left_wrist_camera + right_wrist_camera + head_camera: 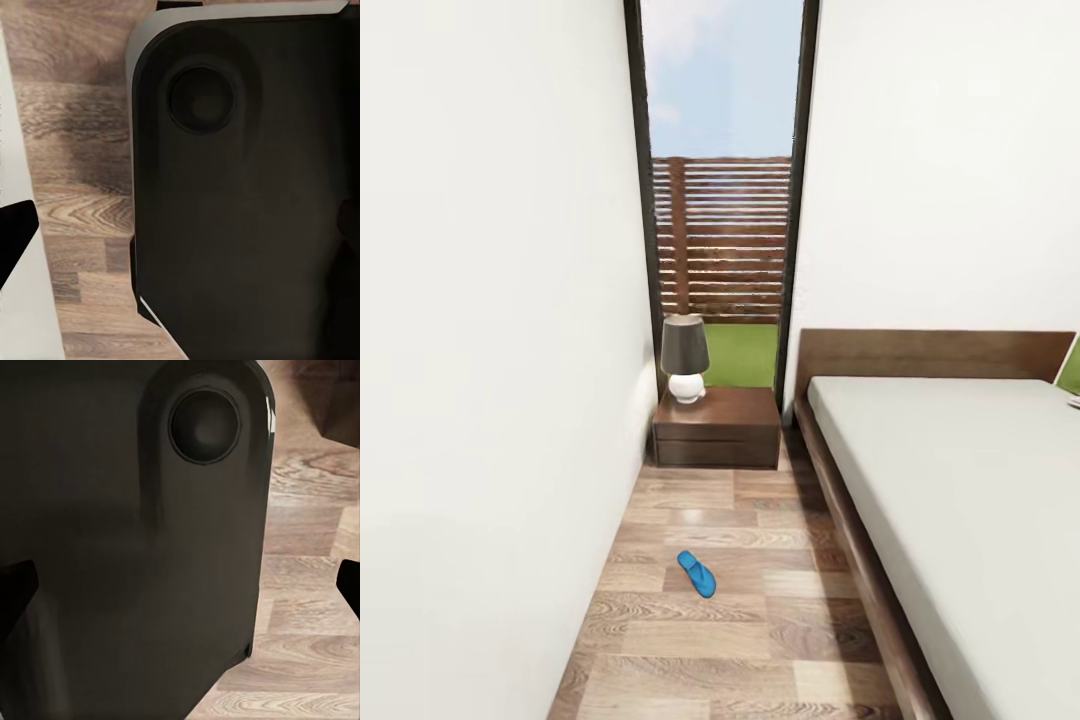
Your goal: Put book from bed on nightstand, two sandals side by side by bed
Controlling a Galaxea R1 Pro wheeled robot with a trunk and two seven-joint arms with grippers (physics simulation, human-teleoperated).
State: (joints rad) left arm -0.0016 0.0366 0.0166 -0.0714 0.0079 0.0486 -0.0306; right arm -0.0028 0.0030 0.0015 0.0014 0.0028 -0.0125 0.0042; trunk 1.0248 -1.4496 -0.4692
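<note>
Over the robot's dark base point(247, 195), both claws hang, grip state indiscernible.

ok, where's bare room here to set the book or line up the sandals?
Nightstand: the lamp takes its rear corner on the wall side; the rest of the top is bare. Floor strip between the white wall and the bed: open planks all round the one blue sandal, with room beside it for a second. Tightest is the gap between nightstand and bed frame.
</note>
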